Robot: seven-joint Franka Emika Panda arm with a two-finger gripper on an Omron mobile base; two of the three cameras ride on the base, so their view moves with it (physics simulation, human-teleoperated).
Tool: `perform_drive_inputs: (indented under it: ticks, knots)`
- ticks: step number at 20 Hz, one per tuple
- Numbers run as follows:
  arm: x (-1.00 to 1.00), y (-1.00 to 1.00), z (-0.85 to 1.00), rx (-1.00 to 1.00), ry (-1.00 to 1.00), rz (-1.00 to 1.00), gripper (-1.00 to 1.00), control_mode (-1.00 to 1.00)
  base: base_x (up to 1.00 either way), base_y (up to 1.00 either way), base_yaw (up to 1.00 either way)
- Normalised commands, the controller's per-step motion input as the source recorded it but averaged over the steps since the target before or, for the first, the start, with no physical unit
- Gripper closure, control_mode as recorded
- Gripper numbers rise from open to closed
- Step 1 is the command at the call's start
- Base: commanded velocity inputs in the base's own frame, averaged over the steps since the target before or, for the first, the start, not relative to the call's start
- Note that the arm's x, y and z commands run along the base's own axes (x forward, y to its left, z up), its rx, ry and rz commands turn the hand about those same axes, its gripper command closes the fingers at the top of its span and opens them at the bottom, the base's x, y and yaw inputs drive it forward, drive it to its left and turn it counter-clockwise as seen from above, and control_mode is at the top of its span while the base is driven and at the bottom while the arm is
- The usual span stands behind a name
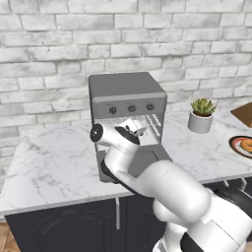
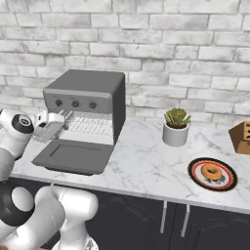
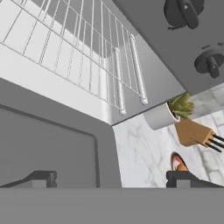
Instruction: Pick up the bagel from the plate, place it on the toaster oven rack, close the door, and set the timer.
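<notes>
Hand open at oven mouth; bagel far right on plate.

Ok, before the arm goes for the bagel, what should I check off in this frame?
1. Jaws of the two-finger gripper open and empty: ok.
2. Orange-brown ring-shaped bagel lying on the round dark red-rimmed plate: ok.
3. Dark grey toaster oven door folded down flat: ok.
4. Silver wire rack bare, ready to take the bagel: ok.
5. Gripper near the bagel: not ok, it is at the oven mouth.
6. Timer knob setting: cannot tell.
</notes>
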Motion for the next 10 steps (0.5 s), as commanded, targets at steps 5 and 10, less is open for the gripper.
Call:
perform_drive_inputs:
  ticks: [5,10]
  knots:
    - [0.19,0.00,-0.18,0.00,0.00,0.00,-1.00,-1.00,0.00,0.00,0.00]
    - [0.22,0.00,-0.12,0.00,0.00,0.00,-1.00,-1.00,0.00,0.00,0.00]
